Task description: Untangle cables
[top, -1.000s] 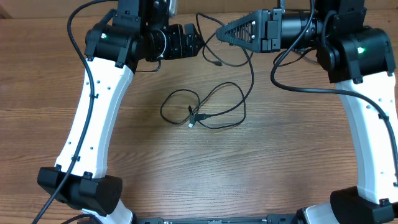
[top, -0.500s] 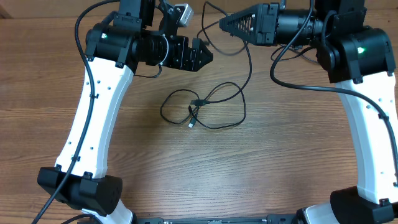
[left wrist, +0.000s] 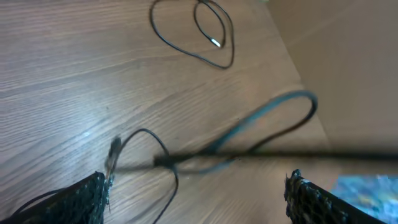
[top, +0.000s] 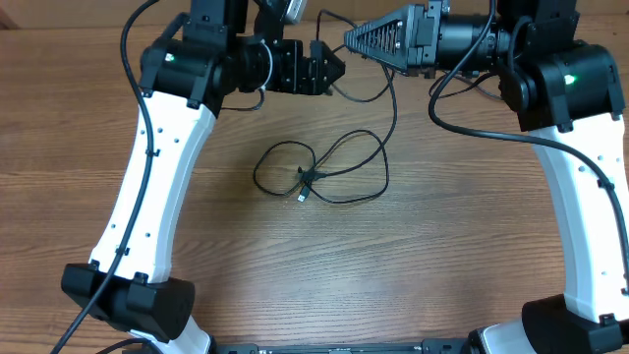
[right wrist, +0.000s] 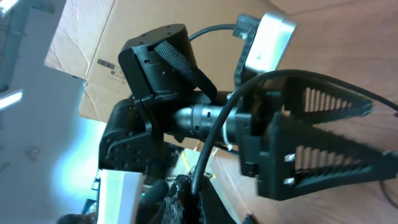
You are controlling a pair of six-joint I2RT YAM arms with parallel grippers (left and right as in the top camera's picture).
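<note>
The right pincer (top: 348, 39) is pinched shut on the cable (top: 307, 175), lifting one end off the table (top: 442, 256). The left pincer (top: 332, 69) is wide apart, probably ready to grab it.

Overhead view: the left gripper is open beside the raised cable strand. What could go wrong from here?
1. The tangle in the cable lies on the table; pulling the raised strand could tighten it.
2. The left gripper and the shut right gripper are close together; they could collide.
</note>
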